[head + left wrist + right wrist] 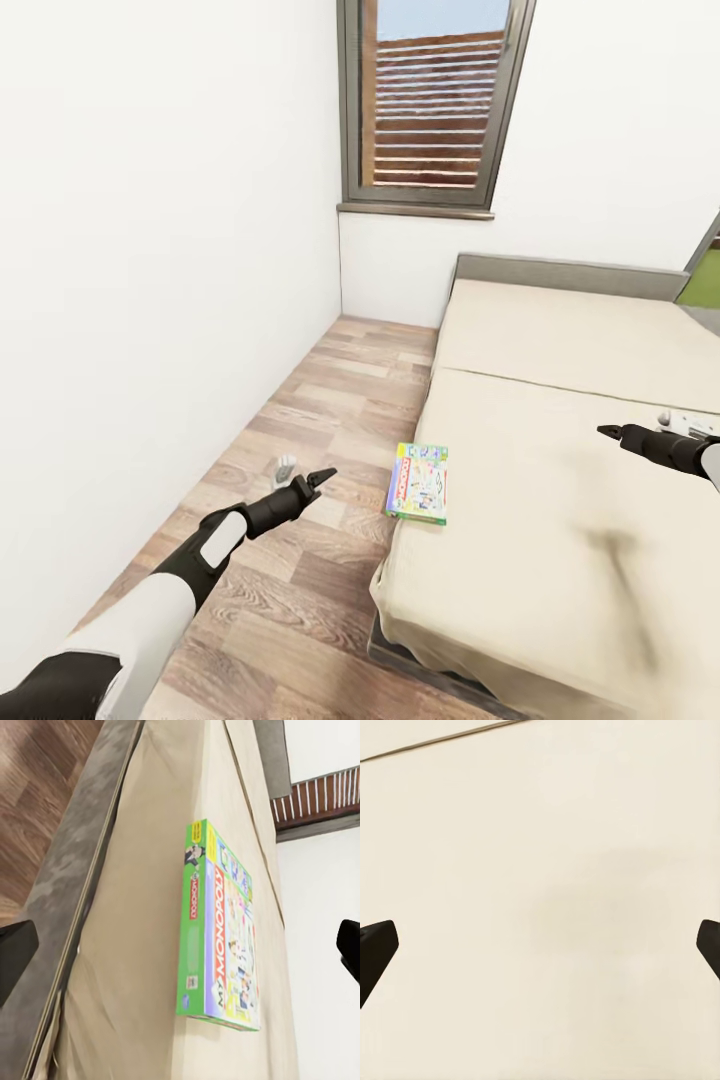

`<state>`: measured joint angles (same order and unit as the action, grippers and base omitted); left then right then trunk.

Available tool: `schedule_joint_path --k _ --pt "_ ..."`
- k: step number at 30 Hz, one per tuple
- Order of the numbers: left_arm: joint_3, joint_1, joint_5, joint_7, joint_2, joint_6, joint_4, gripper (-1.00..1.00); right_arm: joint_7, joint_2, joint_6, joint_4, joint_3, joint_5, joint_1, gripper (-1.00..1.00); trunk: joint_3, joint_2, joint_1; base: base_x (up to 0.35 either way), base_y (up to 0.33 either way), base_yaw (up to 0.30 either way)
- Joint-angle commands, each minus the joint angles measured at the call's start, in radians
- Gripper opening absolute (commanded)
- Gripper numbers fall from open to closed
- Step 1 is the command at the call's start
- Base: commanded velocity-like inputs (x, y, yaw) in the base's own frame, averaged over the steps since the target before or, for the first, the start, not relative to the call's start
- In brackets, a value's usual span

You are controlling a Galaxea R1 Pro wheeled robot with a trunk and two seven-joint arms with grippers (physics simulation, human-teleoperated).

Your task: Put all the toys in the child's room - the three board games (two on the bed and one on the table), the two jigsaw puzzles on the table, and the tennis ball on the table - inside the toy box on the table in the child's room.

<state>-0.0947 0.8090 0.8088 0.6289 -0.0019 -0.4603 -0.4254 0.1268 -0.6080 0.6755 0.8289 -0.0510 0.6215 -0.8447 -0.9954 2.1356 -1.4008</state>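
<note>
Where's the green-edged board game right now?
In the head view the green-edged board game lies flat at the bed's left edge, beside the wood floor, just ahead of the left gripper.

Head camera above, both wrist cameras toward the bed [560, 480].

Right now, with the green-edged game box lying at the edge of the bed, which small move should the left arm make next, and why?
Probably reach the left gripper forward toward the green-edged board game. The box lies flat near the bed's edge, just ahead of that gripper, whose fingers stand wide apart and hold nothing. The right gripper hovers over bare mattress, farther off.
</note>
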Motion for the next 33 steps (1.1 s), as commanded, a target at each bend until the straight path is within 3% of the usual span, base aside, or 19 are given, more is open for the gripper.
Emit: schedule_joint_path --k 1,15,33 --pt "-0.002 0.001 0.007 0.000 0.000 -0.007 0.000 1.00 0.005 0.000 0.005 0.001 -0.003 -0.003 0.000 1.00 -0.003 0.000 0.000 0.000 0.000 0.000" --pt "0.001 0.039 0.008 0.000 0.004 -0.005 0.010 1.00 0.005 0.000 0.034 0.023 -0.003 -0.003 0.000 1.00 -0.025 0.000 0.000 0.000 0.000 0.000" --pt "0.009 0.043 0.016 0.004 0.021 0.020 0.012 1.00 0.005 0.000 0.040 0.031 -0.001 -0.003 0.004 1.00 -0.044 0.000 0.000 0.000 0.000 -0.005"
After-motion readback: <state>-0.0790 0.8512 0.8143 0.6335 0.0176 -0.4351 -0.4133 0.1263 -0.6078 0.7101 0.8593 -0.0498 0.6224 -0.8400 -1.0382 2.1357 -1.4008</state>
